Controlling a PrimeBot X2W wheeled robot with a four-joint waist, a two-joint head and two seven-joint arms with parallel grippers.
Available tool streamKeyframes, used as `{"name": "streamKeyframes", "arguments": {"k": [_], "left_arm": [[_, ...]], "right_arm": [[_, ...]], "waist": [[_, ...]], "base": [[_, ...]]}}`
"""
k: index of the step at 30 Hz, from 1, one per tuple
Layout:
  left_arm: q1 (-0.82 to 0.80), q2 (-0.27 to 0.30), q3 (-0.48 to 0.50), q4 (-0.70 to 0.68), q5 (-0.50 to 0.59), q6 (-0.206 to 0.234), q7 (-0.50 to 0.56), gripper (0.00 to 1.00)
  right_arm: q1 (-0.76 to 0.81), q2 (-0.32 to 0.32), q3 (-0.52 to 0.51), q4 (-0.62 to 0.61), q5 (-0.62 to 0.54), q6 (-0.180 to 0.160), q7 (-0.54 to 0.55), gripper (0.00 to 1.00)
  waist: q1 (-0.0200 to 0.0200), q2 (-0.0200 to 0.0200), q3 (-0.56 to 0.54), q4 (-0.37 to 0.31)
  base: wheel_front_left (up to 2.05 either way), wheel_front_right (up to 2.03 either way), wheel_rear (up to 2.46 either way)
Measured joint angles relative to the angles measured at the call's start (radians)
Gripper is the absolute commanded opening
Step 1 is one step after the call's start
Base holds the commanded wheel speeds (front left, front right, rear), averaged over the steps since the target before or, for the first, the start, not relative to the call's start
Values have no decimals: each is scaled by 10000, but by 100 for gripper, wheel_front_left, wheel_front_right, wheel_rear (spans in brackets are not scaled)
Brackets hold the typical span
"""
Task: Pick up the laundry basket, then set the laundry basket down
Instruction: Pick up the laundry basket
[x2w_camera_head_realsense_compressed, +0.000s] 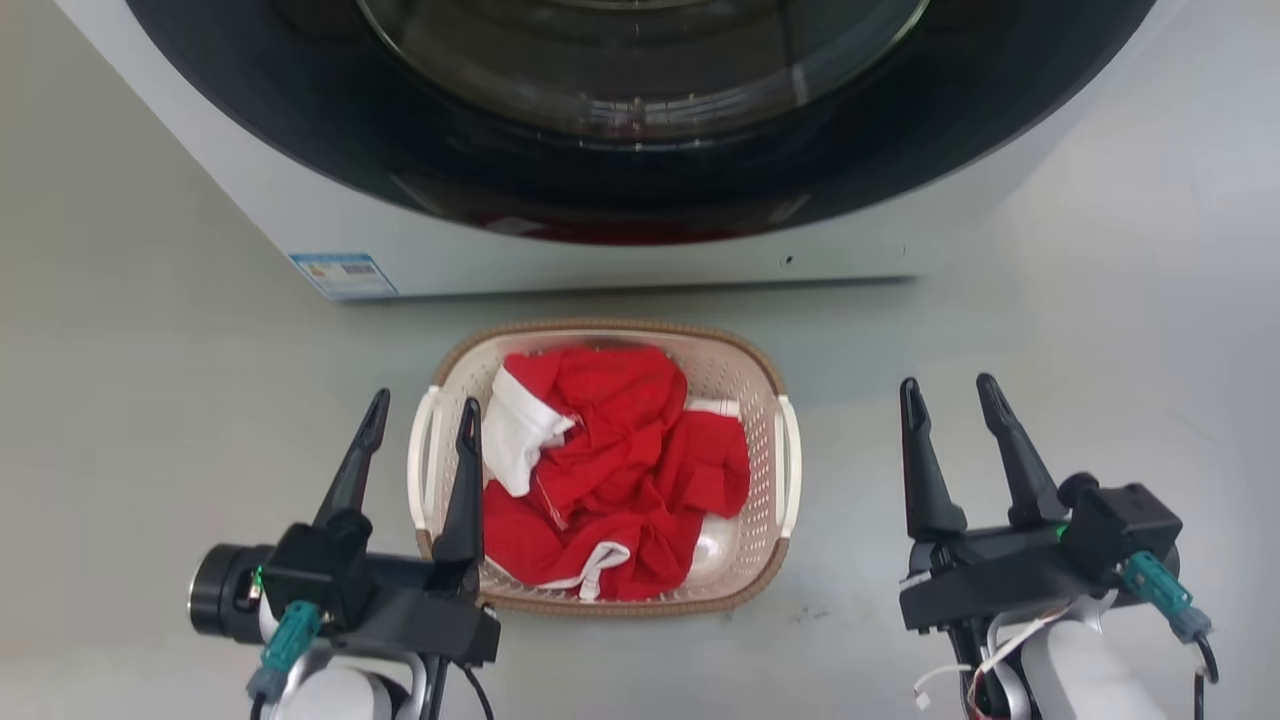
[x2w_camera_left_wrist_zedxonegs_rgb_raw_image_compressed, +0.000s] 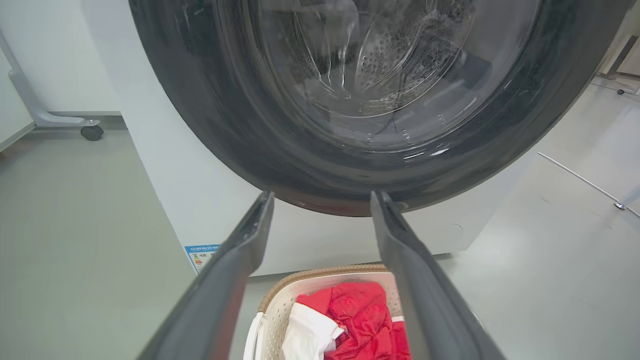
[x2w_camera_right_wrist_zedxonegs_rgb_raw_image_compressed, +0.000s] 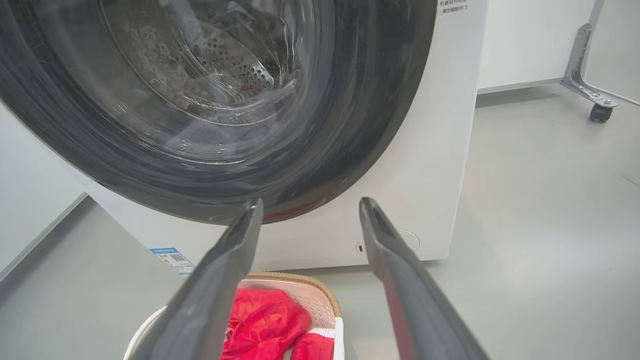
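Note:
The laundry basket, cream-white perforated plastic with a brown woven-look rim, sits on the grey floor in front of the washer. Red and white clothes fill it. My left gripper is open, its fingers straddling the basket's left white handle as seen from above; contact cannot be judged. My right gripper is open, to the right of the right handle with a gap of floor between. The basket shows low between the left fingers, and the basket also sits low in the right wrist view.
The white washer with its round dark glass door stands just behind the basket. A blue label is on its lower left corner. A castor leg stands by the wall on one side, another castor leg on the other.

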Motion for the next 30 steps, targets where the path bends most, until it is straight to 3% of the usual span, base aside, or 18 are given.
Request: {"name": "streamKeyframes", "arguments": {"k": [19,30], "left_arm": [[-2465,-82,324,2171,2,-13,0,100],[-3219,-136,453,3616,-2,-13,0,100]], "right_arm": [[-2497,-35,-217,1814,-337,188,-27,100],[-3202,-54,10,2871,-424,263,-27,100]], "waist": [[-1,0,2912,48],[-2,0,3968,238]], "base": [[0,0,0],[0,0,0]]}}
